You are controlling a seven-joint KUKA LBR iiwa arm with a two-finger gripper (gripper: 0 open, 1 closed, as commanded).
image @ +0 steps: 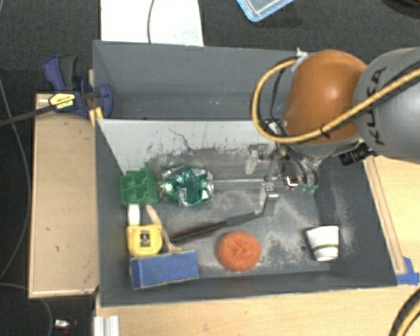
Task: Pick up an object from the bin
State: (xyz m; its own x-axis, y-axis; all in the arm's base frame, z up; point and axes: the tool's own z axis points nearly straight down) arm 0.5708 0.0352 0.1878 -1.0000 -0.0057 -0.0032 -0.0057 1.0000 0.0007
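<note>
My gripper hangs over the bin's middle, below the orange dome, with its two metal fingers spread apart and nothing visible between them. A crumpled green and clear wrapper lies just to its left. An orange round pad rests on the floor below the gripper toward the front. A dark thin stick lies slanted between the wrapper and the pad, its right end close to the lower finger.
A green block sits at the left, with a yellow tape measure and a blue sponge in the front left corner. A white paper cup stands front right. The arm and its cables cover the bin's right rear.
</note>
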